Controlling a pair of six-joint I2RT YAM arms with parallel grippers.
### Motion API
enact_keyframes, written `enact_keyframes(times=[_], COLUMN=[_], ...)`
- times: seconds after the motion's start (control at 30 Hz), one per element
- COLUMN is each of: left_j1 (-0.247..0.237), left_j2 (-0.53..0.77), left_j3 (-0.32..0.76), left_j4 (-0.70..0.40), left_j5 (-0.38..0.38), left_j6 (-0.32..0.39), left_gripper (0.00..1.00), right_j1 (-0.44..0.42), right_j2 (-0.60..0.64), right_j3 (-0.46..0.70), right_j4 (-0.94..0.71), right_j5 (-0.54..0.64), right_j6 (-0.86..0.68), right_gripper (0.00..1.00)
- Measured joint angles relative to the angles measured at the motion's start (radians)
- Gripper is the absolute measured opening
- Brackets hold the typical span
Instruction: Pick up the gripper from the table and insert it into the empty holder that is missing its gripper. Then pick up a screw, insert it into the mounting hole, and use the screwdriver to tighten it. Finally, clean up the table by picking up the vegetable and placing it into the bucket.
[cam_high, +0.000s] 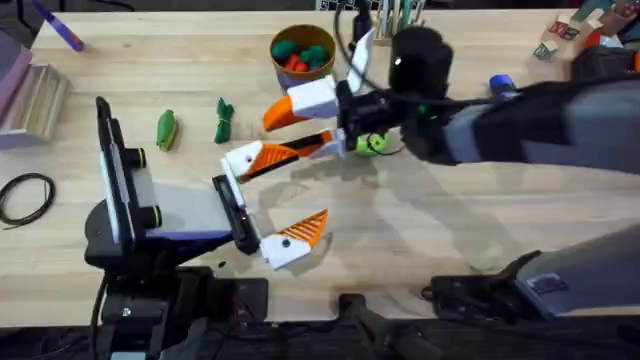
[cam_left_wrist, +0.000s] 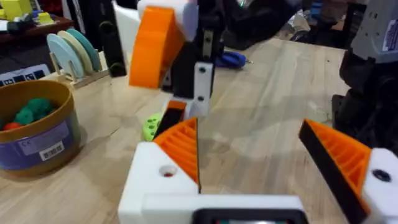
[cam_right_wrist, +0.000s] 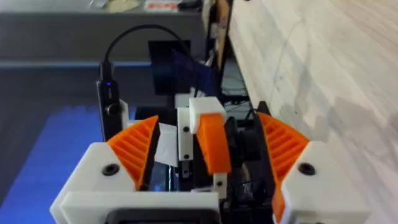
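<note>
Risk: the right claw's orange wedge finger (cam_left_wrist: 174, 118) w/ black end, up off the surface (cam_high: 450, 230), near the round brown-orange bucket (cam_left_wrist: 37, 140), could slip or knock the wide-spread left claw (cam_left_wrist: 249, 127) just below, spoiling insertion.

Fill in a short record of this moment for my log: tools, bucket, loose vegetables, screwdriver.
left tool: open, fingers wide apart
right tool: open, reached across the middle
bucket: upright, far side, vegetables inside
green vegetables: two, loose on the table, left of the bucket
screwdriver: lying at the far right
</note>
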Motion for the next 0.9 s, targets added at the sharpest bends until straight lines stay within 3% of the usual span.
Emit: enact_keyframes(times=[0.23, 0.43, 0.67, 0.9], left_j1=[0.000, 0.000, 0.000, 0.000], left_j2=[0.000, 0.000, 0.000, 0.000], left_j3=[0.000, 0.000, 0.000, 0.000], left_j4=[0.000, 0.000, 0.000, 0.000], left_j5=[0.000, 0.000, 0.001, 0.001], left_j6=[0.000, 0.000, 0.000, 0.000], left_gripper=[0.985, 0.985, 0.985, 0.986], right_j1=[-0.094, -0.255, -0.312, -0.266], right_j2=[-0.258, -0.436, -0.451, -0.431], right_j3=[-0.001, 0.029, 0.280, 0.515], right_j4=[-0.528, -0.961, -1.510, -1.772], right_j5=[0.094, 0.173, 0.380, 0.699], right_j6=[-0.254, -0.471, -0.737, -0.853], right_gripper=[0.866, 0.867, 0.873, 0.930])
